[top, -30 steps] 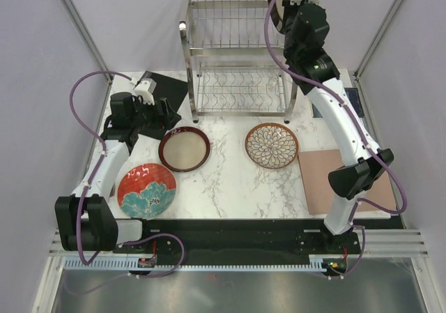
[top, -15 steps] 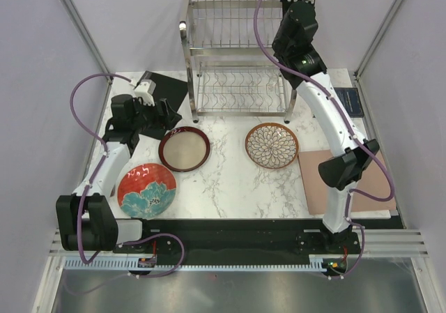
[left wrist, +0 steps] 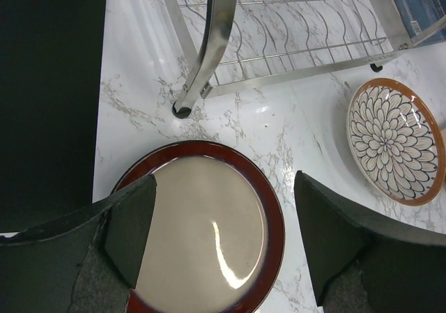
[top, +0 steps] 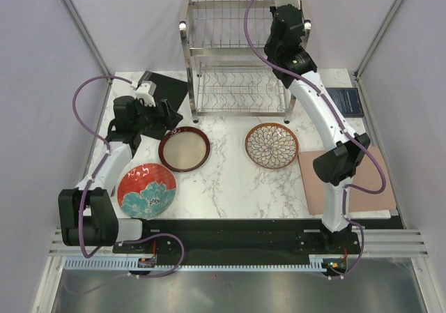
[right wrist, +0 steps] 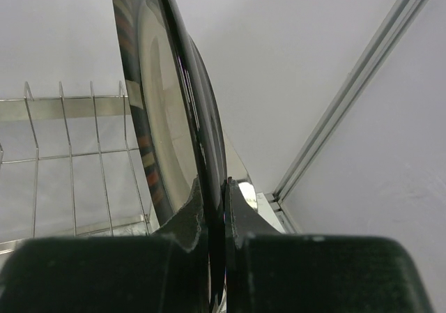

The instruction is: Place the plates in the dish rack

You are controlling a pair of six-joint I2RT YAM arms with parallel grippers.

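As we see, table point(top: 223, 180): white marble, mid-frame.
Walls point(top: 42, 83): pale lilac.
Left gripper point(left wrist: 223, 222): spread.
Right gripper point(right wrist: 214, 208): clamping plate point(right wrist: 167, 118).

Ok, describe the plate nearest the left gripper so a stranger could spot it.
Find the wire dish rack at the back of the table. Before its left front post lies a round plate. Unlike the teal-flowered red plate and the petal-patterned plate nearby, it has a plain beige centre and dark-red rim.
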